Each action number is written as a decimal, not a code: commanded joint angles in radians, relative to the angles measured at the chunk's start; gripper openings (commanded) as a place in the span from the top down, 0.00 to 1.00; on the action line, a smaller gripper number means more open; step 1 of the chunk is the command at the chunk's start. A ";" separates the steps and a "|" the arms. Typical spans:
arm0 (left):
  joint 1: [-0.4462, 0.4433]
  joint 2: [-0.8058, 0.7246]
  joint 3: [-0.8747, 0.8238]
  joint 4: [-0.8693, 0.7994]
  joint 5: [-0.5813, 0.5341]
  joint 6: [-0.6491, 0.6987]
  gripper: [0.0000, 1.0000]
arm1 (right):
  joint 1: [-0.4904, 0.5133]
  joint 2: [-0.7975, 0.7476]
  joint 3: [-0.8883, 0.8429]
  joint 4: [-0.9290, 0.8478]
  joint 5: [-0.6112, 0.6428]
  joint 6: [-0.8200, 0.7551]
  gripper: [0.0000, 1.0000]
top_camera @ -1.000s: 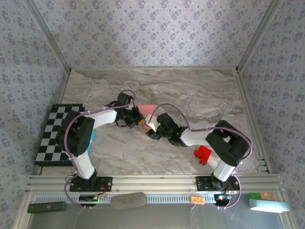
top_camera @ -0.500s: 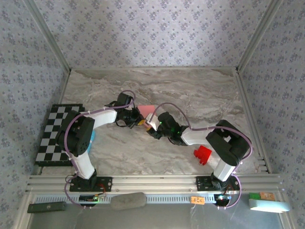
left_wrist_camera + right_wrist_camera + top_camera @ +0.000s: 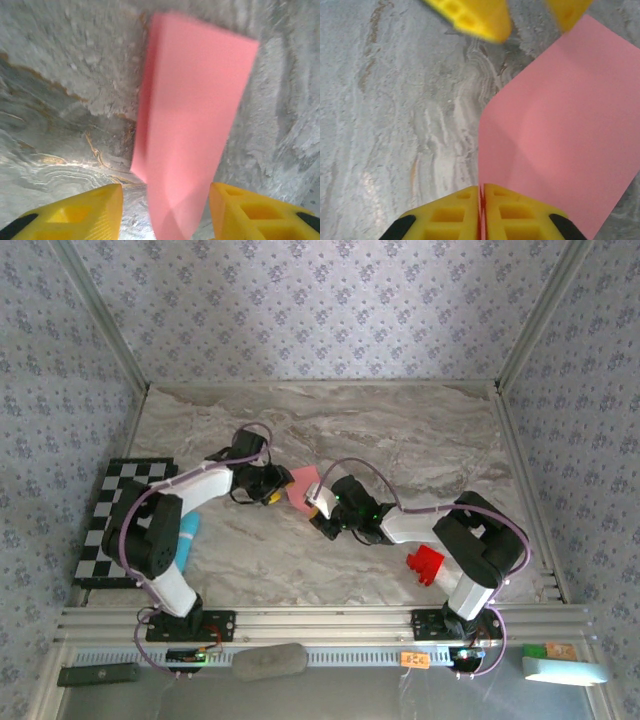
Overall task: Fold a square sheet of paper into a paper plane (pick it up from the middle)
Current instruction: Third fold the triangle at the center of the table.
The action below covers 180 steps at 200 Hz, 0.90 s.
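The right gripper pinches the pink paper between closed jaws; the left gripper (jaws parted) has the paper's tip lying between them.

You have two matching arms, the left arm and the right arm, each built of smooth white shells between bulky black joint housings, with a thin lilac cable looping loosely alongside from base to wrist. The left claw and the right claw both carry bright yellow plastic fingers that taper to blunt tips and are moulded with shallow rectangular pockets. Behind the yellow you can see rounded black mounts at the fingers' rear corners.
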 commanded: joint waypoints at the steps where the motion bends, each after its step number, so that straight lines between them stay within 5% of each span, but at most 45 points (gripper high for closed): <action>1: -0.002 -0.030 0.051 -0.013 -0.002 0.073 0.52 | -0.005 -0.025 0.028 -0.071 -0.074 0.065 0.91; 45: -0.032 0.087 0.100 0.043 0.067 0.069 0.65 | -0.005 -0.023 0.022 -0.082 -0.115 0.145 0.92; 180: -0.072 0.314 0.258 -0.169 -0.008 0.188 0.91 | -0.039 0.027 0.059 -0.112 -0.116 0.264 0.94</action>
